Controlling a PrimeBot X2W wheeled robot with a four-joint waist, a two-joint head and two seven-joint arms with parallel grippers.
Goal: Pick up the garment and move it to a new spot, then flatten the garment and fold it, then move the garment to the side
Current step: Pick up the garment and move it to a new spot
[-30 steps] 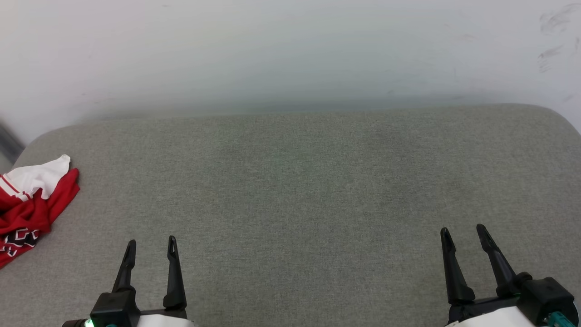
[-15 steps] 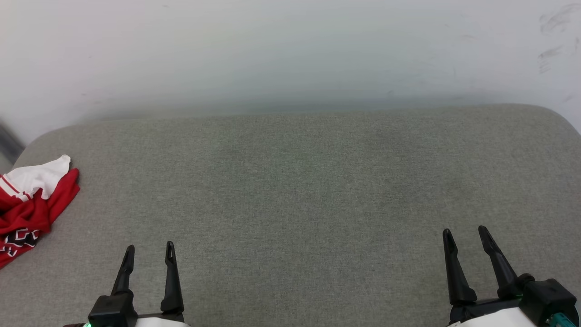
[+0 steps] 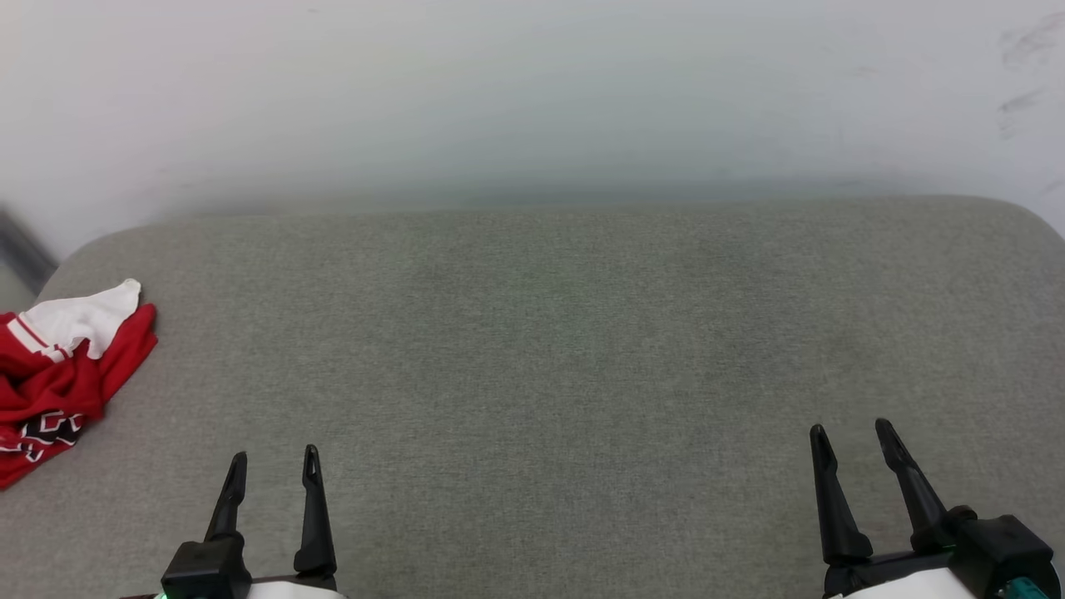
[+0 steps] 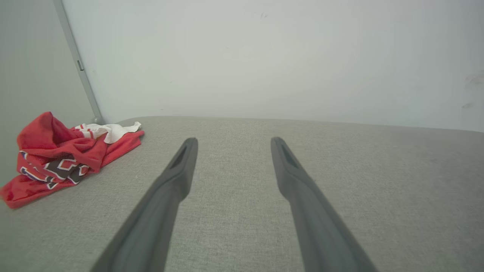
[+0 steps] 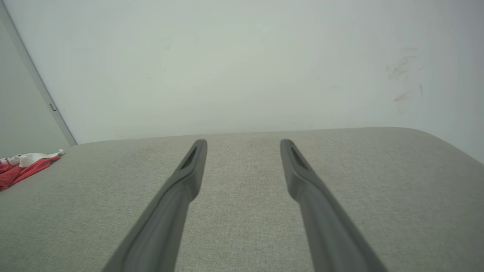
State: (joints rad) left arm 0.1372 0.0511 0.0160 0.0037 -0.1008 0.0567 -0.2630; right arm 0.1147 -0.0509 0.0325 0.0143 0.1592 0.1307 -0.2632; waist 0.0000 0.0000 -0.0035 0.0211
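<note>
The garment (image 3: 62,374) is a crumpled red shirt with a white sleeve and black lettering, heaped at the far left edge of the grey cushion. It also lies at the left in the left wrist view (image 4: 62,156) and at the far left in the right wrist view (image 5: 24,168). My left gripper (image 3: 274,466) stands open near the front edge, to the right of the garment and apart from it, holding nothing. Low at the right, my right gripper (image 3: 853,433) is open and empty too. In each wrist view the two dark fingers (image 4: 177,173) (image 5: 189,170) spread over bare fabric.
The grey padded surface (image 3: 566,349) spreads wide between and beyond both grippers, with rounded far corners. A white wall (image 3: 532,91) rises right behind it. A thin grey vertical strip (image 4: 77,62) runs down the wall near the garment.
The left gripper has drawn back slightly toward the front edge. The camera has turned a little left, so the garment sits slightly further into the picture. The right gripper holds its place.
</note>
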